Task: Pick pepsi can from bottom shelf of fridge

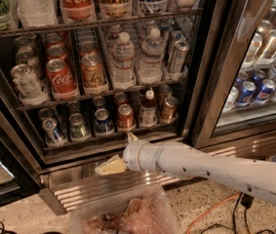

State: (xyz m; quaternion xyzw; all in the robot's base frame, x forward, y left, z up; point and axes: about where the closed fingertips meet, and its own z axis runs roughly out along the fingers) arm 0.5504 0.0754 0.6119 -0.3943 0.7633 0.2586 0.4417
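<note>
The fridge [210, 72] stands open in front of me. On its bottom shelf [108, 139] a row of cans stands upright. The pepsi can [103, 121] is dark blue with a silver top, between a green can [78, 127] and a red can [126, 117]. My gripper [120, 153] hangs in front of and just below the shelf's front rail, under the pepsi and red cans. It is open and empty, one cream finger [110, 167] pointing left and the other tip up. It touches no can.
A small bottle [148, 108] and a brown can [168, 108] stand at the shelf's right. The slatted grille [88, 189] runs below. A clear plastic bin [128, 216] sits on the floor. An orange cable [210, 211] lies on the floor. The right glass door [254, 82] is closed.
</note>
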